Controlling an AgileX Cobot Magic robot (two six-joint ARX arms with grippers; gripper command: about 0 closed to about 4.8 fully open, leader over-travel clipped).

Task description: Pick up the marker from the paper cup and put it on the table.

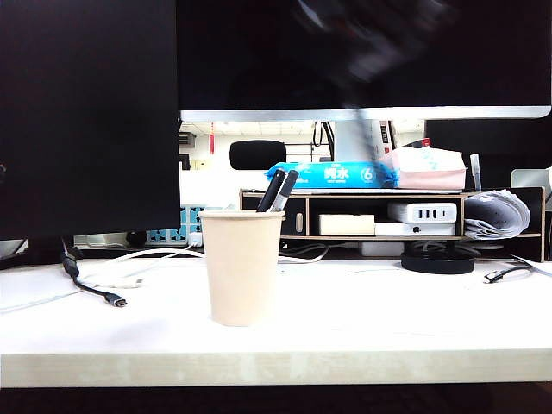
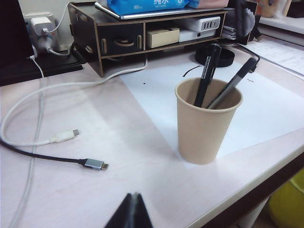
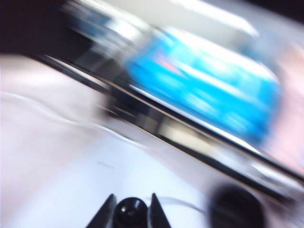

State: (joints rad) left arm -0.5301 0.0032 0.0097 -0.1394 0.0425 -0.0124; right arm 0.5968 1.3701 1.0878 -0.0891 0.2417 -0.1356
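Observation:
The cream paper cup [image 1: 241, 267] [image 2: 204, 128] stands upright near the front edge of the white table [image 1: 388, 319]. Only two slim black pens [image 1: 278, 191] [image 2: 209, 71] lean in it. In the motion-blurred right wrist view, my right gripper [image 3: 133, 194] is shut on the marker [image 3: 130, 213], whose round black end shows between the jaws. It hangs above the table, facing the shelf. In the exterior view the right arm [image 1: 371, 43] is a dark smear high in front of the monitor. My left gripper [image 2: 134, 197] is shut and empty, well above the table to the left of the cup.
A dark wooden shelf riser [image 1: 392, 216] with a blue tissue pack [image 1: 332, 174] stands behind the cup. Cables with loose plugs [image 1: 116, 299] [image 2: 92, 164] lie on the left. A round black base [image 1: 438, 259] sits at right, and a white sheet [image 2: 266, 109] lies under the cup.

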